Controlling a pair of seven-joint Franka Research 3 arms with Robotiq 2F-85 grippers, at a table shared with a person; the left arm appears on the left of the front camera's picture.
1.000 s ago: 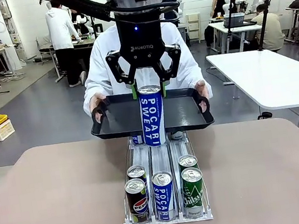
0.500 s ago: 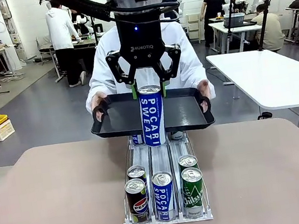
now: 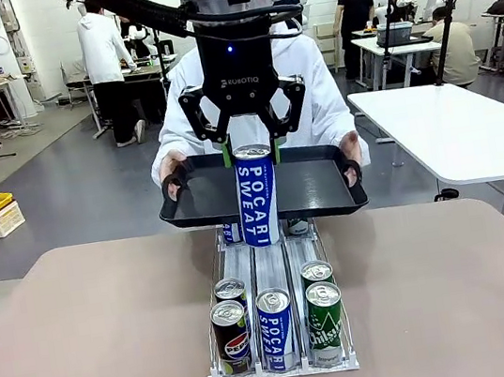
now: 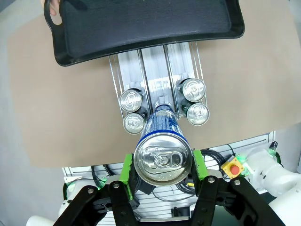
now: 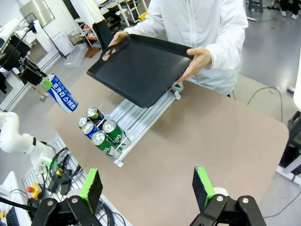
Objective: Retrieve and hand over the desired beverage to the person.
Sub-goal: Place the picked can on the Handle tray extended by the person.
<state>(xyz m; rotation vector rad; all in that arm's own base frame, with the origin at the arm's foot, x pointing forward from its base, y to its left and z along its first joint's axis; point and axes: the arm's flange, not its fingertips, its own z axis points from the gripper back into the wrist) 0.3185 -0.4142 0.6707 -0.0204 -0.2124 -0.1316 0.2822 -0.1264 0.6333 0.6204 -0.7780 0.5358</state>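
While the person [image 3: 314, 94] holds a black tray [image 3: 315, 200] out over the table's [image 3: 86, 346] far edge, the left gripper [image 3: 251, 154] clamps a tall blue Pocari Sweat can [image 3: 258, 202] by its upper end. The can is in the air above the middle lane of the can rack [image 3: 245, 265], well short of the tray's near rim. It hangs upright, long axis vertical, pull-tab top up. This looks like the handover carry; next the can must clear the rim, settle flat, then be released. The right gripper [image 5: 148, 188] hangs wide open, empty.

Front view faces person [image 3: 314, 94] across table [image 3: 86, 346]; left wrist straight down, right wrist oblique, high — all share tray [image 3: 308, 185], rack [image 3: 268, 264]
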